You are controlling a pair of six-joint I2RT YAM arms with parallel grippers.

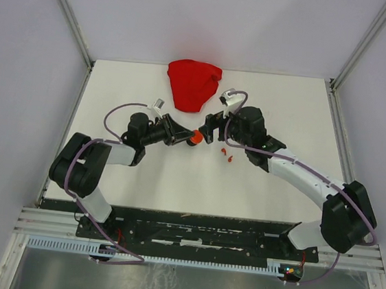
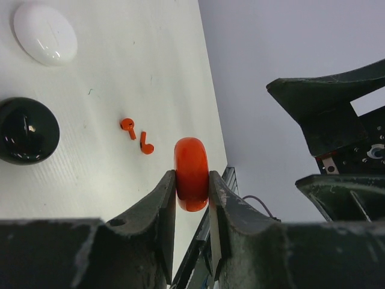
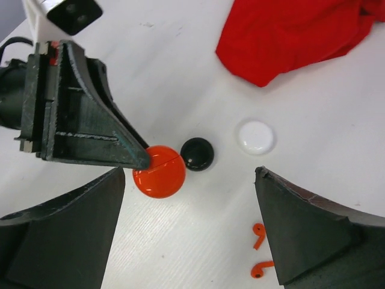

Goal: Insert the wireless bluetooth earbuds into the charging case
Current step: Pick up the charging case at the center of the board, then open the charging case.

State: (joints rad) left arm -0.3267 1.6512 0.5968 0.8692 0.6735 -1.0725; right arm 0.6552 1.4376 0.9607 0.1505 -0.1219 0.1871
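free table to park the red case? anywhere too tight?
Free: the broad strip of table between both arms and the near rail; also the far corners either side of the red cloth. Crowded: mid-table, where the left gripper holds the red case beside the open right gripper, with the red earbuds, black case and white case close by.

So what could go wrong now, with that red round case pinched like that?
1. The left pincer grips the red case near its edge only; the smooth disc could slip out.
2. The open right pincer hangs close by and might bump it.
3. The tiny red earbuds lie close together, easy to scatter.
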